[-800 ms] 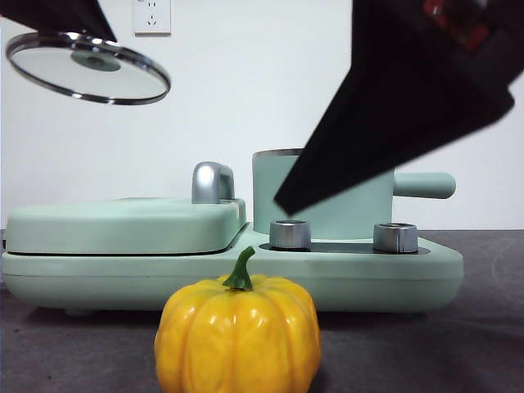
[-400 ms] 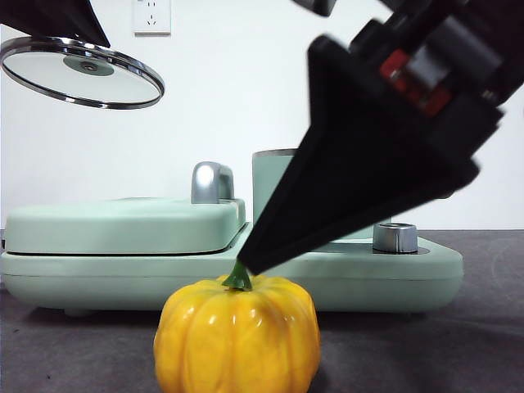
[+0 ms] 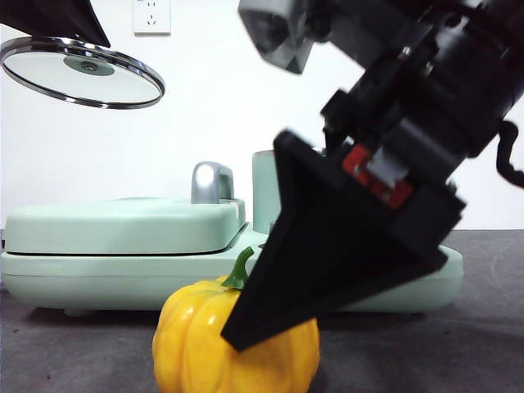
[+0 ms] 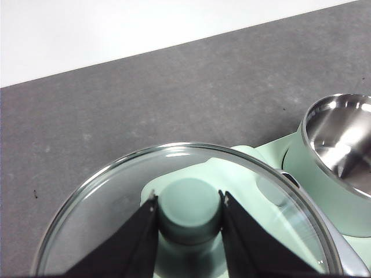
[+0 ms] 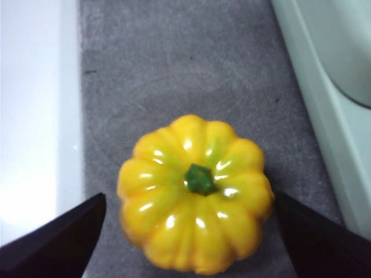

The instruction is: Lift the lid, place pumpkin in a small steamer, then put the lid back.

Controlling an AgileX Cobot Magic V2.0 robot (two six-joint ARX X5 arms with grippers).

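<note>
Grey, faintly speckled cloth covers the table [image 5: 174,69], which runs back to a plain white wall [image 3: 246,90] carrying a white socket plate [image 3: 152,16] high in the front view. On the cloth, close to the front camera, sits the pumpkin [image 3: 192,340], yellow-orange and glossy with its green stem up. The right hand [image 5: 188,231] is spread wide with one jaw on either side of the pumpkin; whether either jaw touches it is hard to say from these angles. Behind the pumpkin stands the wide mint-green base [image 3: 98,266] with its flat cover [image 3: 115,225] and chrome handle [image 3: 211,182]. The small steamer [image 4: 336,156] stands on that base, uncovered, its steel inside showing. The left hand [image 4: 188,202] is clamped on the mint-green knob of the lid [image 3: 78,70], holding the glass disc high in the air, slightly tilted, above the flat cover.
</note>
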